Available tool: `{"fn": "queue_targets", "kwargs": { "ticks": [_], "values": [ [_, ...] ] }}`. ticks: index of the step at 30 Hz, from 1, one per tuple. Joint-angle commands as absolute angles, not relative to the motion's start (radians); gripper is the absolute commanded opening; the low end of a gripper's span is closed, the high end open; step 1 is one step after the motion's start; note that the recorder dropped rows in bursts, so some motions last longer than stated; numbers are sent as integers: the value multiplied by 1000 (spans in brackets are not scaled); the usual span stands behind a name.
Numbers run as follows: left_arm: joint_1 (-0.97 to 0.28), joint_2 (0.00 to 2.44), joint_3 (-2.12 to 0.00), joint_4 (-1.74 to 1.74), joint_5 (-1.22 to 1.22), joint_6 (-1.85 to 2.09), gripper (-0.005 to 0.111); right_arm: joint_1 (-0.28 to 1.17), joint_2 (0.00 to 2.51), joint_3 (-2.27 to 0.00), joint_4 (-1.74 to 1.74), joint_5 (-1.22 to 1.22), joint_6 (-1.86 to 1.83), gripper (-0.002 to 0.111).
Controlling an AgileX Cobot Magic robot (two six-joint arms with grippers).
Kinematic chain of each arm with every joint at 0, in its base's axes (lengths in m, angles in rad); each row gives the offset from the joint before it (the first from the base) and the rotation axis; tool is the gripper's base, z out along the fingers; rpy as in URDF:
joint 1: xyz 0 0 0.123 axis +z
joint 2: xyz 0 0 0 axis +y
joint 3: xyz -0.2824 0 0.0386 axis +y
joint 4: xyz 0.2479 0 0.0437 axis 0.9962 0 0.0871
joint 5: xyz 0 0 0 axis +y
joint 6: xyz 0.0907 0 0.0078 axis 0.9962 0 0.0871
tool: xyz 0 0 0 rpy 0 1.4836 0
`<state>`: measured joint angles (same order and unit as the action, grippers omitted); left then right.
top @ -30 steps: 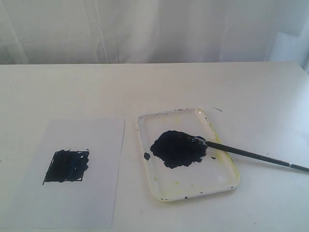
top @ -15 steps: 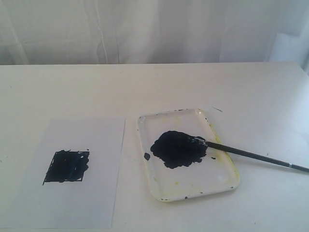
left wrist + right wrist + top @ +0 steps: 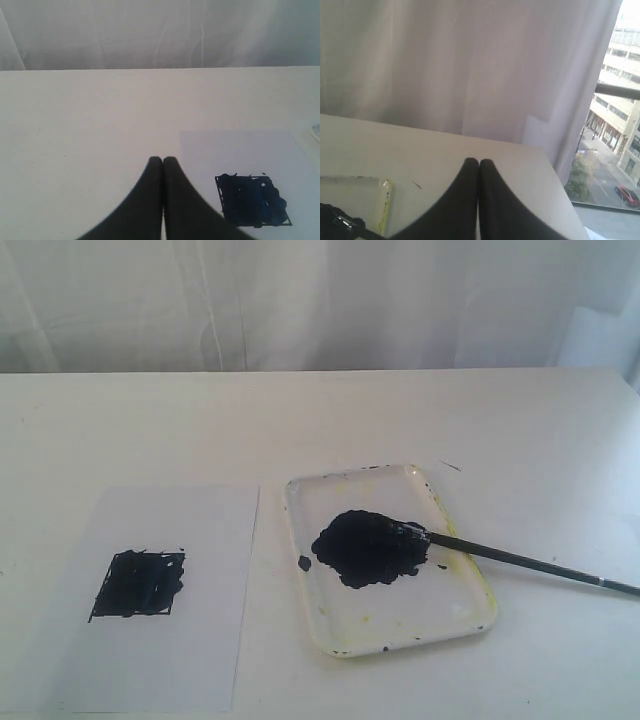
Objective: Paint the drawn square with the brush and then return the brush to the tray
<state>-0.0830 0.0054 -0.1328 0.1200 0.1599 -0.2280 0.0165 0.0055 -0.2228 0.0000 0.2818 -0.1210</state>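
White paper (image 3: 190, 660) lies on the pale table (image 3: 300, 420). On it the square (image 3: 138, 583) is filled with blue-black daubs that stray a little past its outline. Just beside the paper sits the tray (image 3: 470, 615), stained yellowish, with a big paint blob (image 3: 368, 548) in its middle.

The left pincer (image 3: 162, 161) is closed, its two dark fingers pressed together with nothing between them. Its tips show against bare table just beside the paper's edge. The square lies near those tips, off to the side that faces the tray, and nothing stands between them.

The brush (image 3: 520, 560) rests with its bristles in the blob. Its handle crosses the tray's rim and runs out onto the table on the side away from the paper.

The right pincer (image 3: 479, 162) is likewise closed and holds nothing. The tray's corner and the brush's ferrule end lie near it but apart from it, on the side toward the paper. A small dark mark (image 3: 416, 185) on the table lies between the tray and this pincer. Ahead of the tips hangs a pale curtain (image 3: 445, 65). Past the curtain's edge are buildings (image 3: 620, 55) and a red car (image 3: 626, 196).
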Motion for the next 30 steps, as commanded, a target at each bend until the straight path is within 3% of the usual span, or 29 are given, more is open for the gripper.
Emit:
{"fn": "queue_targets", "kwargs": {
  "ticks": [1, 8, 12, 30],
  "values": [
    [-81, 0, -10, 121, 38, -240, 0, 11, 0, -133, 30, 153, -94, 0],
    [-81, 0, 0, 132, 73, -163, 0, 11, 0, 0, 0, 91, -137, 0],
    [-81, 0, 0, 129, 109, -160, 0, 11, 0, 0, 0, 230, -130, 0],
    [-81, 0, 0, 76, 148, -164, 0, 11, 0, 0, 30, 219, -116, 0]
  ]
}}
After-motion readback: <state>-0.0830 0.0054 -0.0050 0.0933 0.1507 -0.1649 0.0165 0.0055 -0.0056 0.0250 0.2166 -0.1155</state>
